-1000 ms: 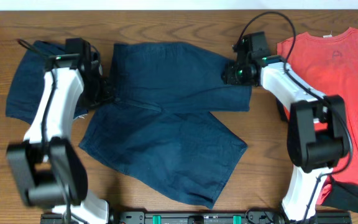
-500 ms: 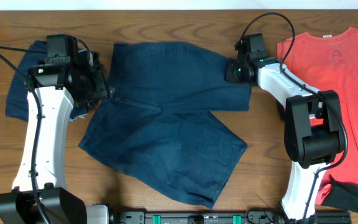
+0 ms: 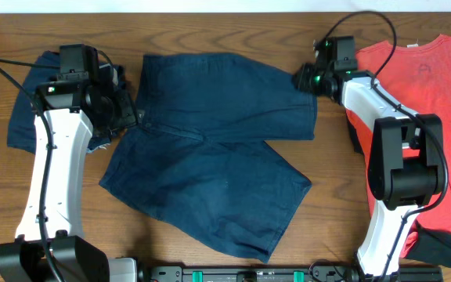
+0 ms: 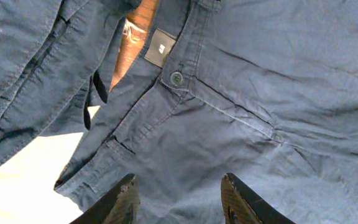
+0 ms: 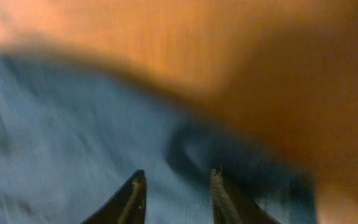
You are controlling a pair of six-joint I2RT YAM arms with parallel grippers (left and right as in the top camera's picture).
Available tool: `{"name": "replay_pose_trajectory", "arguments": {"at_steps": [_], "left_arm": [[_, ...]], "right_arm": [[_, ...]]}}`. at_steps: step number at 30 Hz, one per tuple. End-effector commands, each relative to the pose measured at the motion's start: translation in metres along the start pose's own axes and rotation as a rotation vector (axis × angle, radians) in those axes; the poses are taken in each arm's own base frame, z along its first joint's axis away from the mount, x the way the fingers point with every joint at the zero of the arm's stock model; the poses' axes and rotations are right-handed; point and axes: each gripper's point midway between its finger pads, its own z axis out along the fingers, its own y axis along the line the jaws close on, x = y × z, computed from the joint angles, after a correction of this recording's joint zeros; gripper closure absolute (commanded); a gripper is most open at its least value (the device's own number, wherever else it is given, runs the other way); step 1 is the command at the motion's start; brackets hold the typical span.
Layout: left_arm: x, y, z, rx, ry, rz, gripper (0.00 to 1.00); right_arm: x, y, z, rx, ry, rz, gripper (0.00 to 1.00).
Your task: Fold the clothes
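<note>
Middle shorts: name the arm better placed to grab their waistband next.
Left, likely. The left end effector hangs open over the waistband, the button just ahead. The right end effector sits at the far leg hem, near the T-shirt, away from the waistband.

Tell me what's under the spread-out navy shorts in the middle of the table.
Only the wooden table shows around the shorts, and in a gap beside the waistband. Whatever lies beneath the cloth itself is covered.

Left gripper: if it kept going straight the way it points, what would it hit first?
Probably the navy shorts: the open left gripper aims at their cloth just below the button, though the gap to it is unclear.
</note>
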Motion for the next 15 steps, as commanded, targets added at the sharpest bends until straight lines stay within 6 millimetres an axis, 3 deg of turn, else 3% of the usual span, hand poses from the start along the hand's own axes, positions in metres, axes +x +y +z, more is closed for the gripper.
{"name": "replay_pose_trajectory", "arguments": {"at_steps": [1,8,11,15], "left_arm": [[0.002,0.0,0.0,0.006,0.007,0.01,0.55],[0.002,0.0,0.0,0.006,0.007,0.017,0.55],[0.002,0.0,0.0,0.006,0.007,0.017,0.55],[0.002,0.0,0.0,0.006,0.007,0.017,0.55]], "right_arm": [[0.013,0.003,-0.006,-0.022,0.062,-0.069,0.6],[0.041,0.001,-0.002,0.01,0.152,-0.088,0.55],[0.046,0.002,0.003,0.021,0.152,-0.1,0.54],[0.041,0.01,0.01,0.001,0.119,-0.127,0.62]]}}
